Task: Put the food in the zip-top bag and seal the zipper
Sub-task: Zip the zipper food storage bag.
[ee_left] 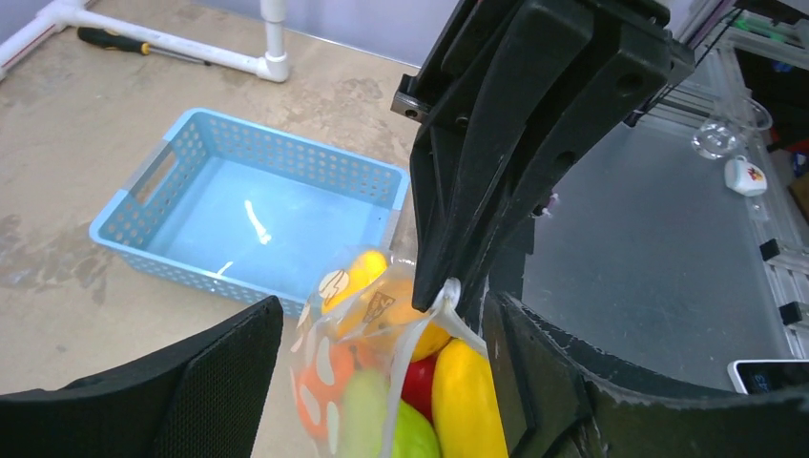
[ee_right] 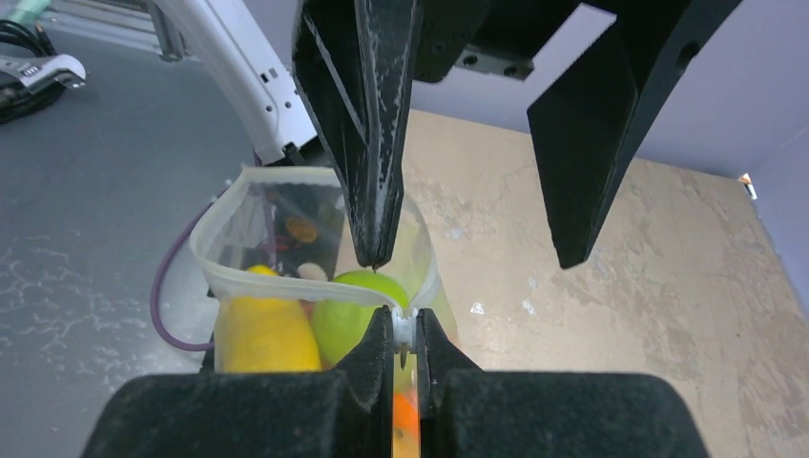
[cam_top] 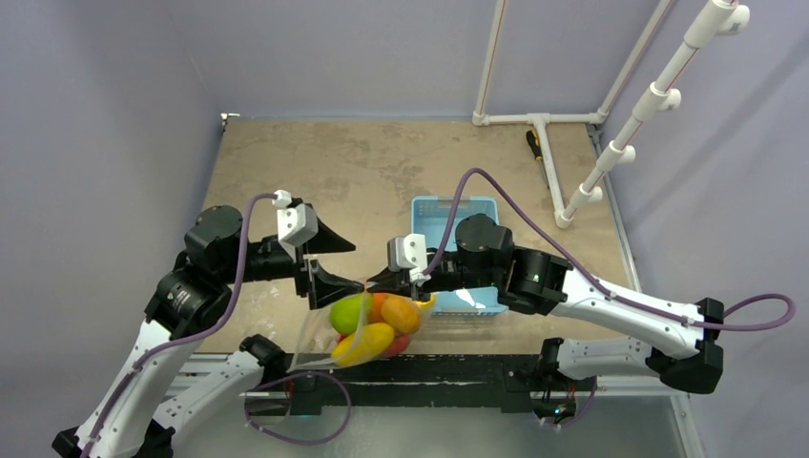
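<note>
The right claw [ee_right: 405, 322] is pressed together on the zipper [ee_right: 286, 289], holding the bag [cam_top: 320, 334] of food [cam_top: 367, 342] at the surface's [cam_top: 382, 172] near edge beside the basket [cam_top: 477, 203]. The left claw [cam_top: 359, 265] is spread, with the bag's top between its fingers.

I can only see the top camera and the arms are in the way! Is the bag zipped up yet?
Observer: Not yet. In the right wrist view the zip-top bag gapes open at the mouth.
Operator: Is anybody holding it?
Observer: Yes, the right gripper has its fingers shut on the zipper.
Operator: Is the basket empty? The arm hides part of it.
Observer: Yes, the left wrist view shows nothing inside the basket.
</note>
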### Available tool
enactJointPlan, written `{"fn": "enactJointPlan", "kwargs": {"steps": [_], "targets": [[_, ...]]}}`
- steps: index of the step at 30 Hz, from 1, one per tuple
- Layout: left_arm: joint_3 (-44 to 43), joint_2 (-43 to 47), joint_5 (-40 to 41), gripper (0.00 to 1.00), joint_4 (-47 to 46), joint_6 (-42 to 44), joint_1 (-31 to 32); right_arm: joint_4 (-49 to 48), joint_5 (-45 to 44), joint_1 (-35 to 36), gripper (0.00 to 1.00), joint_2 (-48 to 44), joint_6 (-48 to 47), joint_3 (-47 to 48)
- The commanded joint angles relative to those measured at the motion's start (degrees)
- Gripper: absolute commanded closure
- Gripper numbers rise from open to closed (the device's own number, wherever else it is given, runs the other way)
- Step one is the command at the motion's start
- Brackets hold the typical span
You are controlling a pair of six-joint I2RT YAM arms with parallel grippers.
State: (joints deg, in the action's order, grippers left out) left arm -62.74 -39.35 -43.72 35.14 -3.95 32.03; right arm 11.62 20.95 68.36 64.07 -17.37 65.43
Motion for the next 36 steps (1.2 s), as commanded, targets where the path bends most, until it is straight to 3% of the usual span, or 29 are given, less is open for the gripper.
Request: {"fn": "enactJointPlan", "kwargs": {"steps": [1, 19, 36], "targets": [[0.2, -1.6, -6.8, 0.24, -5.0, -1.2, 0.3, -1.4, 1.4, 0.3, 1.0, -1.7, 3.0, 4.3], [3.0, -1.2, -9.3, 0.22, -3.7, -2.3, 0.3, 2.1, -5.6, 0.3, 1.0, 1.4, 8.2, 11.0], [5.0, 0.0, -0.5, 0.25, -2.0, -0.8, 0.3, 9.5, -11.1, 0.3, 1.0, 7.1, 18.8, 21.7]]}}
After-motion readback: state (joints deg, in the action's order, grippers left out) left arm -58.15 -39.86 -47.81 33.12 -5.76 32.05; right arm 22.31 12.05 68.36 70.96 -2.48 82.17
